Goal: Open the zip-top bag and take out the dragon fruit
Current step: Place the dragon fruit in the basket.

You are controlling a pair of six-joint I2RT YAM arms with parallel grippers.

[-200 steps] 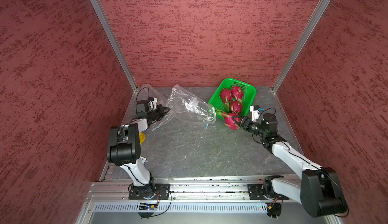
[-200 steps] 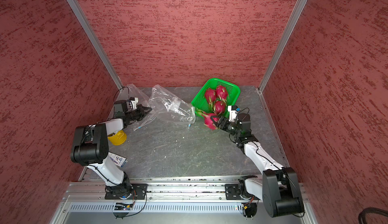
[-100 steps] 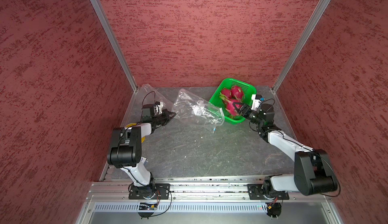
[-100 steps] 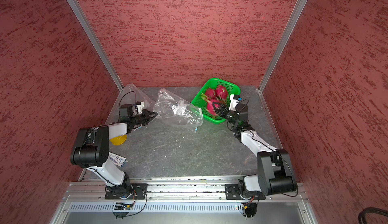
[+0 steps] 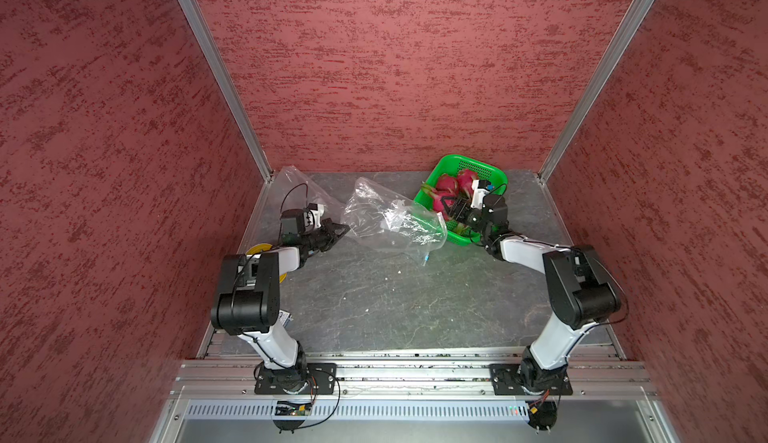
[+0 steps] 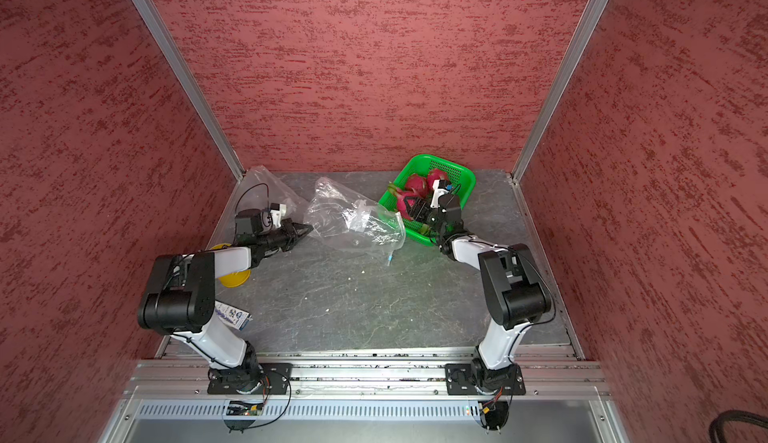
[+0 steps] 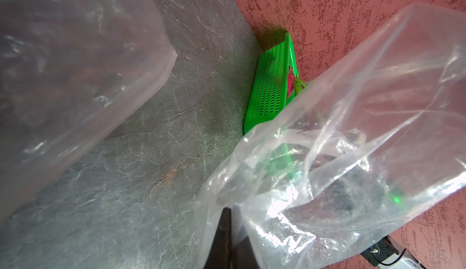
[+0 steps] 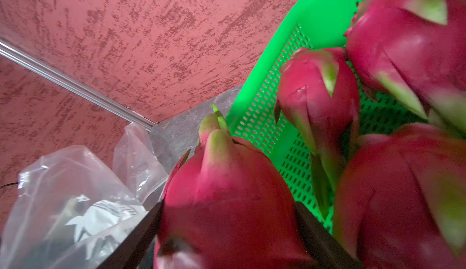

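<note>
The right gripper is clamping a dragon fruit between widely spread jaws. It is a plump magenta oval with green-tipped scales, hanging at the rim of the green basket on the bag's side. Three other dragon fruits are lying inside the basket, glossy pink with pale-green leaf points, while the clear zip-top bag is sitting crumpled just beside the basket, its far corner being pinched tight by the left gripper.

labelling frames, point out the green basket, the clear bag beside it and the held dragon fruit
green basket (image 5: 478, 166), a top view, far wall
clear bag (image 5: 395, 220), a top view, middle
held dragon fruit (image 8: 227, 192), right wrist view, body
</note>
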